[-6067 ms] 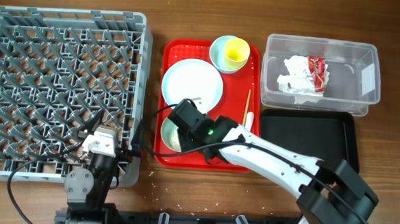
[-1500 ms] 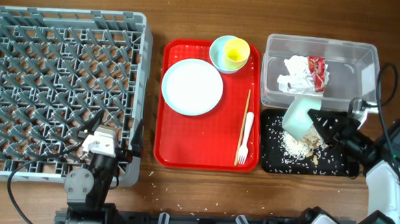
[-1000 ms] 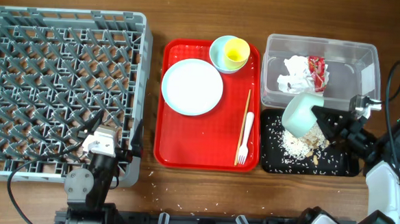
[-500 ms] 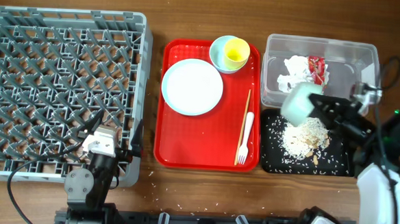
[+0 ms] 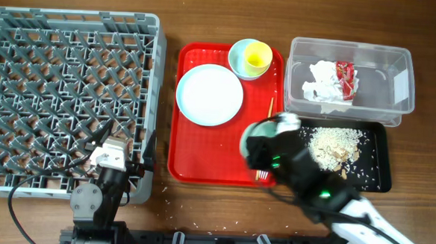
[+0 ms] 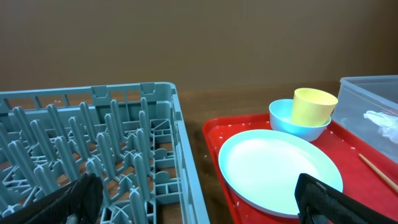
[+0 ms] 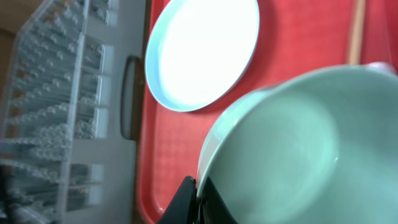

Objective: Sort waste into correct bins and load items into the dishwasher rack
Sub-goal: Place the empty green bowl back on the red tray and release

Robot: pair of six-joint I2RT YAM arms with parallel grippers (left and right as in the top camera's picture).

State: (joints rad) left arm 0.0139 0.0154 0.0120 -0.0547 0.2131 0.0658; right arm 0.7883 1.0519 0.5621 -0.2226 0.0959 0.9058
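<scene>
Left claw [image 6: 196, 199] rests wide open beside the empty rack [image 5: 70, 92]. Right claw [image 7: 198, 194] pinches the rim of an empty bowl [image 7: 280, 143] above the red tray [image 5: 201, 155]. Rice [image 5: 332, 147] lies in the black tray [image 5: 376, 175], with tissue [image 5: 321, 81] and wrapper [image 5: 345, 75] in the tub [image 5: 403, 87]. Waste looks sorted; no dishes are racked yet.

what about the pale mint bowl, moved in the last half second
Yes: the pale mint bowl went left, from over the shallow black tray to over the red tray.

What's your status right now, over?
Left gripper open, by the rack. Right gripper shut on empty bowl, above the red tray. Rice in the black tray. Plate lies between bowl and rack.
</scene>
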